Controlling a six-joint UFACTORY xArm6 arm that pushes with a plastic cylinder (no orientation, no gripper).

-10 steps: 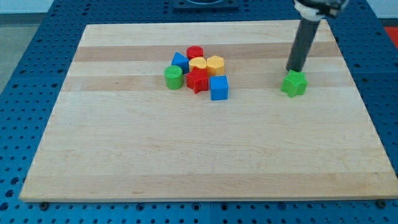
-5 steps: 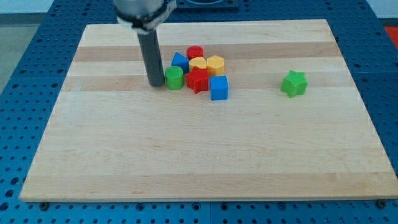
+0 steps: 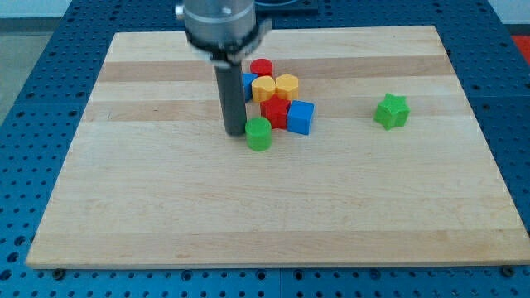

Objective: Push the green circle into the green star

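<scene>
My tip (image 3: 234,132) just shoved green circle (image 3: 259,133) right and nearer, touching; rod grasps nothing; green star (image 3: 391,111) still far right.

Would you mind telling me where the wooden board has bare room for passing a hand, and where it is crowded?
Bare wood runs across the wooden board below the green circle block, and between the blue cube and the green star block. The view's left is free too. It is crowded near the top centre: my tip touches the green circle beside the clustered red, yellow and blue blocks.
</scene>
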